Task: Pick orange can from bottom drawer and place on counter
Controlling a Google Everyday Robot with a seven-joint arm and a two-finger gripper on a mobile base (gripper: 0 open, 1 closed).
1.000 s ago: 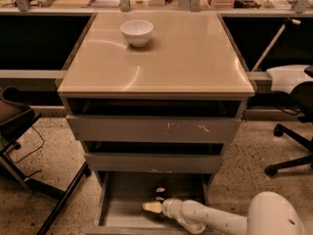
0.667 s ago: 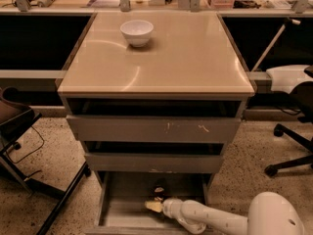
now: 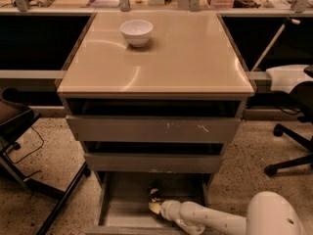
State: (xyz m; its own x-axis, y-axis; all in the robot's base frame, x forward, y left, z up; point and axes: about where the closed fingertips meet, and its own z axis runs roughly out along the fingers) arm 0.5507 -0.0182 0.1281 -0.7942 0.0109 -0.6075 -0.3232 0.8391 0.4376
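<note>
Materials and shapes: the desk (image 3: 186, 58) is a smooth, glossy beige square slab with a thin edge, set on a grey metal cabinet. The bottom drawer (image 3: 122, 204) is a shallow grey tray with low side walls and a plain floor, and it is pulled out furthest. The top drawer (image 3: 146, 129) bears white scratches on its front. The middle drawer (image 3: 151, 163) is plain grey. The bowl (image 3: 136, 32) is round, white and glazed, and stands near the desk's back edge, a little left of centre. The floor (image 3: 49, 180) is speckled stone.

Counts: three drawers, all partly open; one bowl; one can; one arm; one claw.

The can (image 3: 154, 195) is small, dark and coppery. It lies on the floor of the bottom drawer, near its middle, below the middle drawer's front.

The white jointed arm (image 3: 210, 219) reaches in from the lower right. Its claw (image 3: 155, 207) is low inside the bottom drawer, just in front of the can. Whether it touches the can cannot be told; it is partly open and closing.

Change: compared with a second ago, the claw sits slightly further right, closer beneath the can. The bowl and drawers are unchanged.
</note>
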